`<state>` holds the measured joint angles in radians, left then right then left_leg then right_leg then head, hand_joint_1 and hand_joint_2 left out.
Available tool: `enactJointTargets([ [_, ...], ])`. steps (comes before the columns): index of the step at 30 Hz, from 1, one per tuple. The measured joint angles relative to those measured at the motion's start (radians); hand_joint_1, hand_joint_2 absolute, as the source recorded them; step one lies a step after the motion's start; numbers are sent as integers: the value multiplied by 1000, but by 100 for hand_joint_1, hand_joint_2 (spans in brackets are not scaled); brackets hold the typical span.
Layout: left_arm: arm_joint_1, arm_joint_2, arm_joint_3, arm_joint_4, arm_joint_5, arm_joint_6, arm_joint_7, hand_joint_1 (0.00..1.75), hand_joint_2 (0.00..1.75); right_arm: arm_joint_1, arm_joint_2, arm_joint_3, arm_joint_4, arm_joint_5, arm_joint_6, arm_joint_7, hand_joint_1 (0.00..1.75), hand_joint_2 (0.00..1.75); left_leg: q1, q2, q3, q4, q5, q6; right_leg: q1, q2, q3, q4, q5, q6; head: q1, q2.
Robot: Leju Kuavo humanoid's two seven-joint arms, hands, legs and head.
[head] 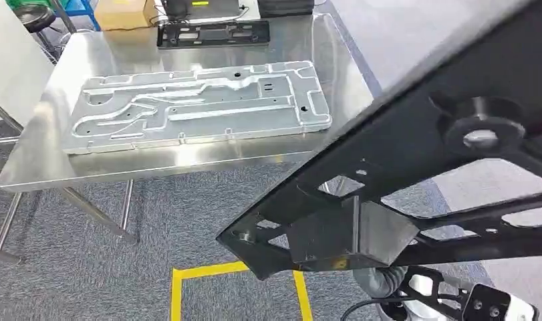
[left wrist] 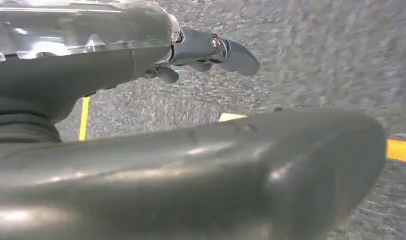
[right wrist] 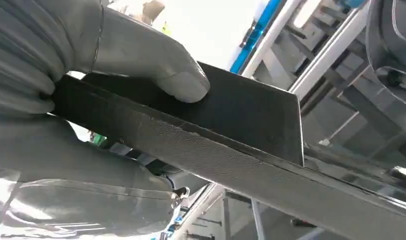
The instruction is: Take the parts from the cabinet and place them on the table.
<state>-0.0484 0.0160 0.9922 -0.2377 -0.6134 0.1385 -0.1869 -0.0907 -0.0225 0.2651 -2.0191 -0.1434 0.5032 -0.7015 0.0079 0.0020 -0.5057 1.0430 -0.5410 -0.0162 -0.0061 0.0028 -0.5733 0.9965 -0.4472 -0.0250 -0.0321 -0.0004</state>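
Clearly the right hand [right wrist: 90, 100] grips the black part [right wrist: 231, 125], thumb pressed on top; the left hand [left wrist: 200, 50] holds nothing.

- Even, bright light falls from overhead; the steel worktop [head: 188, 164] throws back pale glare along its near edge and far corner.
- The black part [head: 415, 167], close to the head camera, is soft and out of focus, its upper edge smeared.
- In the left wrist view the carpet floor [left wrist: 316, 55] is streaked with motion blur, and the robot hand [left wrist: 200, 50] before it is soft.
- Behind the black part in the right wrist view the background is washed out to white.
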Motion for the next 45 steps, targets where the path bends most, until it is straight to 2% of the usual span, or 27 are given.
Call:
enactJointTargets([
  [3, 0, 2, 5, 0, 0, 0, 0, 0, 0, -3, 0, -2, 2, 0, 2, 0, 175, 175, 3, 0, -146, 239, -85, -11, 1, -1, 16, 0, -17, -5, 0, 0],
  [4, 3, 2, 5, 0, 0, 0, 0, 0, 0, -3, 0, -3, 3, 0, 3, 0, 175, 175, 3, 0, -184, 283, -81, -13, 2, 1, 23, 0, -24, -5, 0, 0],
  [5, 6, 1, 5, 0, 0, 0, 0, 0, 0, -3, 0, -3, 4, 0, 4, 0, 175, 175, 3, 0, -196, 271, -48, -12, 3, 3, 33, 0, -31, -4, 0, 0],
  [6, 7, 1, 5, 0, 0, 0, 0, 0, 0, -3, 0, -3, 4, 0, 5, 0, 175, 175, 3, 0, -183, 213, 7, -8, 3, 4, 46, 0, -40, -4, 0, 0],
  [8, 7, 2, 6, 0, 0, 0, 0, 0, 0, -4, 0, -3, 4, 0, 5, 0, 175, 175, 0, -1, -121, 32, 128, 7, 6, 4, 74, -1, -59, 0, 0, 0],
  [9, 7, 4, 6, 0, 0, 0, 0, 0, 0, -4, 0, -3, 5, 0, 5, 0, 175, 175, -7, -2, -101, -7, 134, 17, 6, 3, 81, -2, -68, 3, 0, 0],
  [11, 5, 4, 7, 0, -2, 0, -1, 0, 0, -6, 0, -3, 5, 0, 5, 0, 175, 175, -12, 2, -91, -27, 118, 20, 8, 5, 82, -7, -74, 16, 0, 0],
  [13, 7, 6, 7, 0, -6, 0, -2, 0, 0, -8, 0, -3, 6, -4, 5, 0, 175, 175, -10, 0, -87, -39, 112, 34, 10, 4, 88, 6, -66, 27, 0, 0],
  [15, 6, 6, 7, 0, -13, -2, -5, 0, 0, -13, 0, -5, 5, -11, 1, 0, 175, 175, -3, -2, -60, -52, 111, 43, 5, 3, 73, 53, -81, 34, 0, 0],
  [18, 4, 6, 8, 0, -15, -4, -6, 0, 0, -17, -1, -7, 6, -22, -6, 0, 175, 175, -3, -2, -51, -54, 98, 49, -2, 3, -66, 270, -177, 51, 0, 0],
  [19, 5, 7, 9, 0, -15, -4, -6, 0, 0, -16, -2, -7, 6, -23, -6, 0, 175, 175, -3, -2, -46, -54, 93, 48, -5, 2, -106, 315, -185, 55, 0, 0],
  [20, 6, 7, 10, 0, -15, -4, -7, 0, 0, -15, -2, -7, 6, -24, -6, 0, 175, 175, -3, -2, -39, -54, 88, 46, -8, 2, -122, 314, -167, 57, 0, 0],
  [21, 7, 7, 12, 0, -16, -4, -8, 0, 0, -15, -2, -8, 6, -24, -6, 0, 175, 175, -2, -2, -28, -53, 80, 44, -10, 1, -116, 269, -122, 56, 0, 0],
  [23, 6, 7, 12, 0, -17, -4, -8, 0, 0, -13, -2, -8, 5, -23, -5, 0, 175, 175, 1, -3, -2, -53, 63, 37, -14, -2, -57, 100, 0, 57, 0, 0],
  [24, 7, 7, 13, 0, -17, -4, -9, 0, 0, -13, -2, -8, 5, -23, -5, 0, 175, 175, 1, -2, -1, -54, 53, 30, -14, -5, -36, 30, 36, 54, 0, 0],
  [25, 4, 8, 14, 0, -17, -4, -10, 0, 0, -13, -2, -9, 5, -23, -5, 0, 175, 175, -1, -4, 8, -50, 48, 23, -5, -7, -37, 22, -12, 48, 0, 0],
  [27, 4, 9, 15, 0, -18, -8, -11, 0, 0, -8, -3, -10, 2, -20, -5, 0, 175, 175, -2, -2, 13, -46, 42, 9, -3, -4, -37, 21, 8, 27, 0, 0],
  [30, 1, 9, 20, 0, -18, -13, -12, 0, 0, -8, -3, -10, -2, -19, -1, 0, 175, 175, 3, -2, 10, -11, 28, -5, -6, -2, -10, 14, 0, 3, 0, 0],
  [31, -1, 8, 22, 0, -18, -13, -13, 0, 0, -9, -3, -10, -3, -15, 0, 0, 175, 175, 4, -2, -19, 44, 10, -7, -5, -3, -4, 13, -4, -3, -1, 0],
  [34, 3, 8, 29, 0, -18, -13, -12, 0, 0, -6, -2, -10, -2, 8, -4, 0, 175, 175, 4, -3, -159, 258, -76, -16, -2, -2, 9, 14, -20, -10, -1, 0],
  [35, 5, 8, 30, 0, -19, -12, -10, 0, 0, -10, 0, -10, 3, 30, -13, 0, 175, 175, 4, -2, -186, 277, -72, -15, 0, 1, 15, 14, -26, -10, -1, 0],
  [36, 5, 8, 30, 0, -23, -12, -7, 0, 0, -19, 5, -10, 11, 47, -19, 1, 175, 175, 4, -2, -188, 248, -40, -14, 0, 4, 24, 14, -33, -10, -1, 0],
  [39, 4, 9, 34, 0, -24, -10, -6, 0, 0, -54, 14, -10, 53, 75, -39, 2, 175, 175, 3, -2, -116, 9, 140, 1, 2, 4, 57, 13, -56, -5, -1, 0],
  [41, 1, 8, 39, 0, -24, -9, -9, 0, 0, -92, 16, -12, 105, 92, -59, 3, 175, 175, -7, 0, -112, -23, 94, 8, 5, 7, 56, 16, -64, 7, 0, 0],
  [42, 3, 8, 40, 0, -24, -9, -10, 0, 0, -114, 17, -13, 138, 101, -69, 5, 175, 175, -8, 0, -110, -21, 121, 15, 5, 9, 55, 15, -67, 14, -1, 0],
  [44, 2, 5, 48, 0, -28, -8, -15, 0, 0, -168, 17, -15, 208, 122, -102, 6, 175, 175, -3, -1, -104, -28, 125, 26, 11, 9, 65, 10, -72, 26, -1, 0],
  [45, 1, 3, 50, 0, -30, -8, -16, 0, 0, -202, 16, -15, 244, 131, -122, 6, 175, 175, 2, 0, -92, -39, 128, 29, 5, 8, 67, 18, -81, 30, -1, 0],
])
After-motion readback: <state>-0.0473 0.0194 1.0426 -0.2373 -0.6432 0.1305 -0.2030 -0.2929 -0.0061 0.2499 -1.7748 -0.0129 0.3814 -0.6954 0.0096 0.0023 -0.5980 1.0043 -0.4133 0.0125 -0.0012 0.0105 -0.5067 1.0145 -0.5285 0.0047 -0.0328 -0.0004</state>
